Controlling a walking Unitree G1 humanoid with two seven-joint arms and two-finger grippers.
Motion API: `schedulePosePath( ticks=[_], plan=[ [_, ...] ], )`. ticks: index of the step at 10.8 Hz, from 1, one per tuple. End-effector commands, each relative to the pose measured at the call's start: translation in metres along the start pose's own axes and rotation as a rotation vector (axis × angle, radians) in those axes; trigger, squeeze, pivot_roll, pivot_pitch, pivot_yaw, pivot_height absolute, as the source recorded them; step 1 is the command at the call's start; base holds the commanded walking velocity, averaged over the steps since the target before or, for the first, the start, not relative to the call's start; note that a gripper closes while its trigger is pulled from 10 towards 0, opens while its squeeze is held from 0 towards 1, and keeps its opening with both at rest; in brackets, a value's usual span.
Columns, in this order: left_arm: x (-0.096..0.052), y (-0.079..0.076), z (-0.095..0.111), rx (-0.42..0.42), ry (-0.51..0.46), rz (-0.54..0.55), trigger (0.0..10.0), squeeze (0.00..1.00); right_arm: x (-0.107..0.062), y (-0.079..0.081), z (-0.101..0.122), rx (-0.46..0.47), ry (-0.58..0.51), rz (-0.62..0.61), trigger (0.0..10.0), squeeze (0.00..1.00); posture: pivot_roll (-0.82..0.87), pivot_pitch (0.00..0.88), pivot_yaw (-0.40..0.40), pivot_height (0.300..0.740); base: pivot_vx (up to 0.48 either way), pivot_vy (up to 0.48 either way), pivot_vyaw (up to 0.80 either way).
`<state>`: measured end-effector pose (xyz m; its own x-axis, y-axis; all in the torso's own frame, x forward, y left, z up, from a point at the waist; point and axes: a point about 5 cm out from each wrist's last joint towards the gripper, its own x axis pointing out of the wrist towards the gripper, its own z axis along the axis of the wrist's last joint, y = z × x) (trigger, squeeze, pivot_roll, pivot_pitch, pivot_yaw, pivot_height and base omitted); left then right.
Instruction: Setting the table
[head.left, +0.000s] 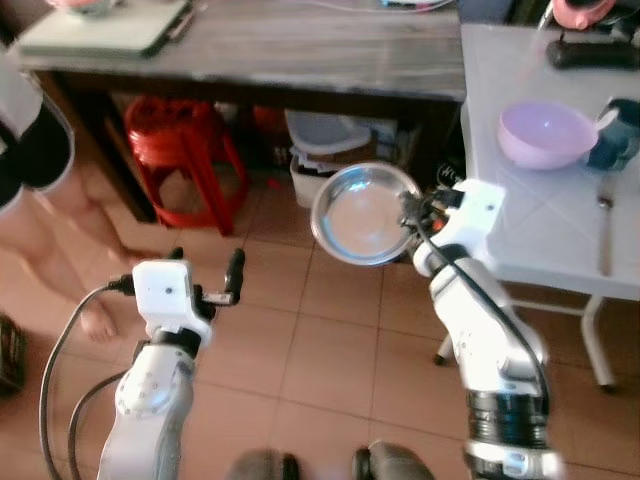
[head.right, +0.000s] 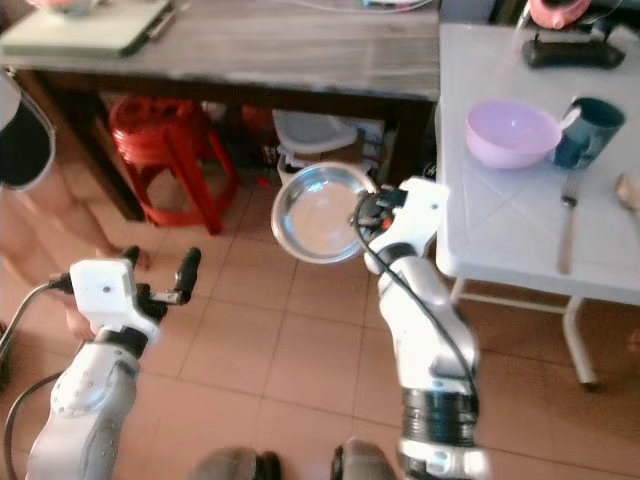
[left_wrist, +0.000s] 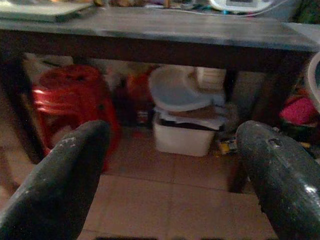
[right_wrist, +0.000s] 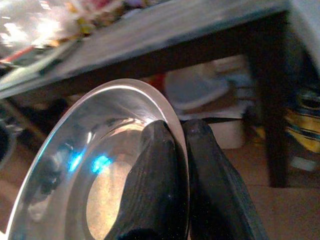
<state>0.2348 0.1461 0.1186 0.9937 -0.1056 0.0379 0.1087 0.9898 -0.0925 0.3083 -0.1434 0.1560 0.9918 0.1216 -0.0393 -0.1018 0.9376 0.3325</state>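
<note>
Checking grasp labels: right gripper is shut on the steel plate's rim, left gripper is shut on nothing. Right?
Half right. The right gripper is shut on the steel plate at its rim, as the right wrist view shows. The left gripper is open, not shut: the left wrist view shows its fingers wide apart, holding nothing.

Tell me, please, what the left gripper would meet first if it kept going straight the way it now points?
Probably the white box with the lid on top, under the dark wooden table. The left gripper is open and aims there over bare tiled floor; depth is uncertain.
</note>
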Motion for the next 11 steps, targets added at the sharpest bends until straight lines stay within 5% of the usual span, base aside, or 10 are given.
schedulePosePath(
  ticks=[1,11],
  plan=[
    [-0.0008,0.0049,0.0012,0.030,-0.004,0.015,10.0,0.00,0.0013,0.0071,0.0041,-0.007,-0.027,0.032,0.0,0.00,0.03,0.123,0.040,0.740,0.480,0.000,0.00],
    [0.0078,0.0054,0.0020,0.039,-0.026,0.034,10.0,0.00,0.0013,0.0163,0.0030,-0.063,-0.063,0.146,0.0,0.00,0.02,0.106,0.043,0.740,0.479,0.000,0.00]
  ],
)
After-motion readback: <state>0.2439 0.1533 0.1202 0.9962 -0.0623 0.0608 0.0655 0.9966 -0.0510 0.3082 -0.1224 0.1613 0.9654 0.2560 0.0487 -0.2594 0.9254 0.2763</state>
